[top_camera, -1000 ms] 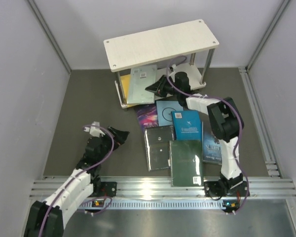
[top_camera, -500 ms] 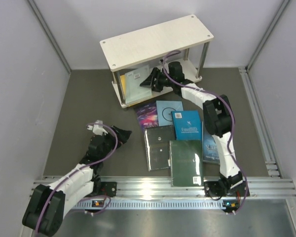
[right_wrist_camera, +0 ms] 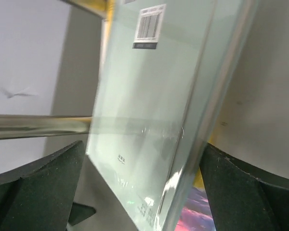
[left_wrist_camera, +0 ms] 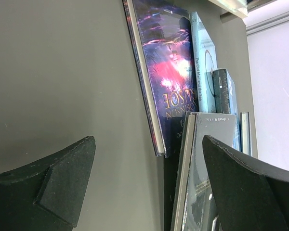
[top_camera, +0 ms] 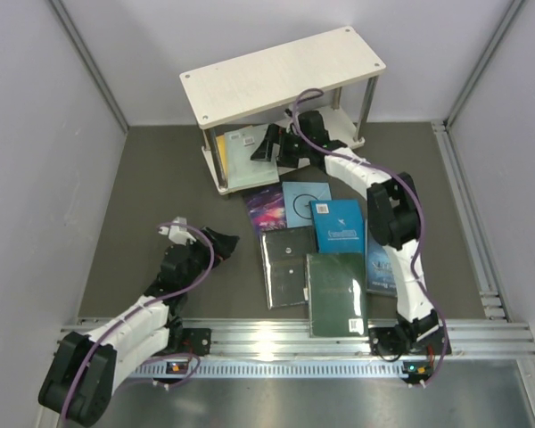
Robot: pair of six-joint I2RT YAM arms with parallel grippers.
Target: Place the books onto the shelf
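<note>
The shelf (top_camera: 281, 71) stands at the back of the table. On its lower board a pale green book (top_camera: 239, 157) with a barcode label leans beside a yellow one (top_camera: 215, 152). My right gripper (top_camera: 269, 147) reaches under the top board. In the right wrist view its jaws stand wide open around the pale green book (right_wrist_camera: 154, 96), not pressing on it. Several books lie flat in front: starry (top_camera: 266, 209), light blue (top_camera: 305, 198), bright blue (top_camera: 337, 227), black (top_camera: 287, 266), dark green (top_camera: 336, 292). My left gripper (top_camera: 221, 245) is open and empty, left of the black book (left_wrist_camera: 202, 163).
Grey walls close in the mat on three sides. A metal rail (top_camera: 276, 337) runs along the near edge. A thin shelf post (right_wrist_camera: 38, 126) crosses just left of the right gripper (right_wrist_camera: 142, 149). The starry book (left_wrist_camera: 168, 82) lies ahead of the left gripper (left_wrist_camera: 149, 183).
The right gripper opened its jaws off the pale green book. The shelf shifted slightly back and left. The left arm barely moved.
</note>
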